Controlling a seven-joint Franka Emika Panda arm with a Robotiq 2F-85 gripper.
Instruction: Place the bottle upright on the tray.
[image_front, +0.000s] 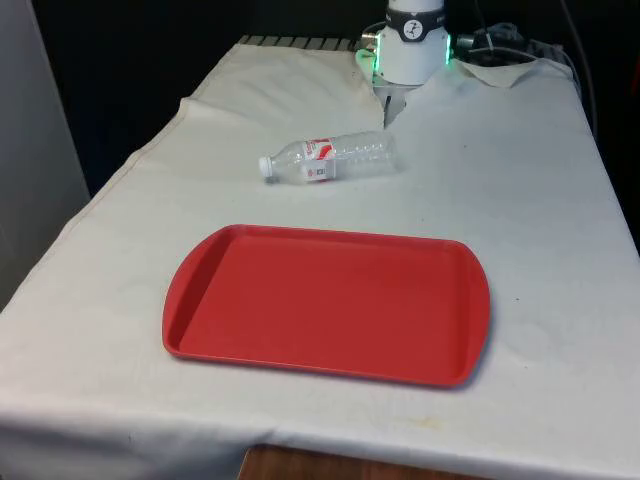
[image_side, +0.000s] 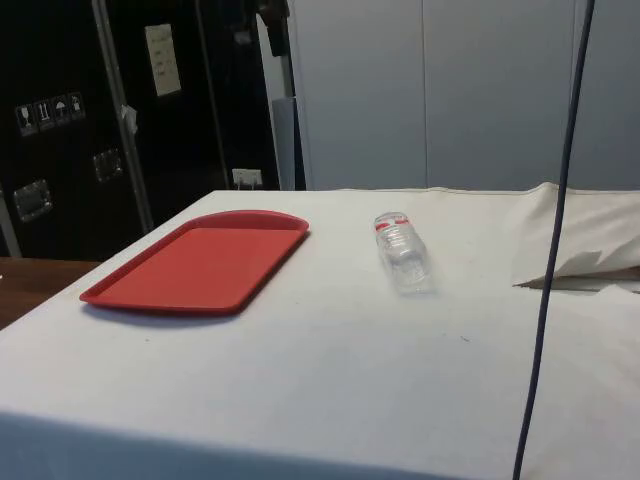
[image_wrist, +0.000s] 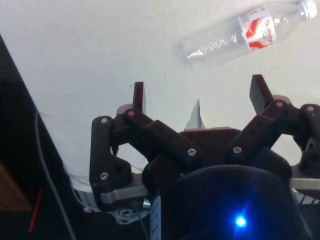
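Note:
A clear plastic bottle (image_front: 328, 158) with a red and white label and a white cap lies on its side on the white cloth, cap toward the front view's left. From the side it appears as the same bottle (image_side: 401, 251), to the right of the tray. The red tray (image_front: 327, 301) sits flat on the near half of the table, also seen as the tray (image_side: 200, 262) in the side view. My gripper (image_wrist: 198, 92) hangs open above the cloth with nothing between its fingers (image_wrist: 138, 96); the bottle (image_wrist: 243, 36) lies on the cloth well ahead of it, apart from the fingertips.
The robot base (image_front: 412, 45) stands at the far end of the table, with rumpled cloth and cables around it. A dark cable (image_side: 553, 250) hangs in front of the side view. The table's edges drop off on both sides.

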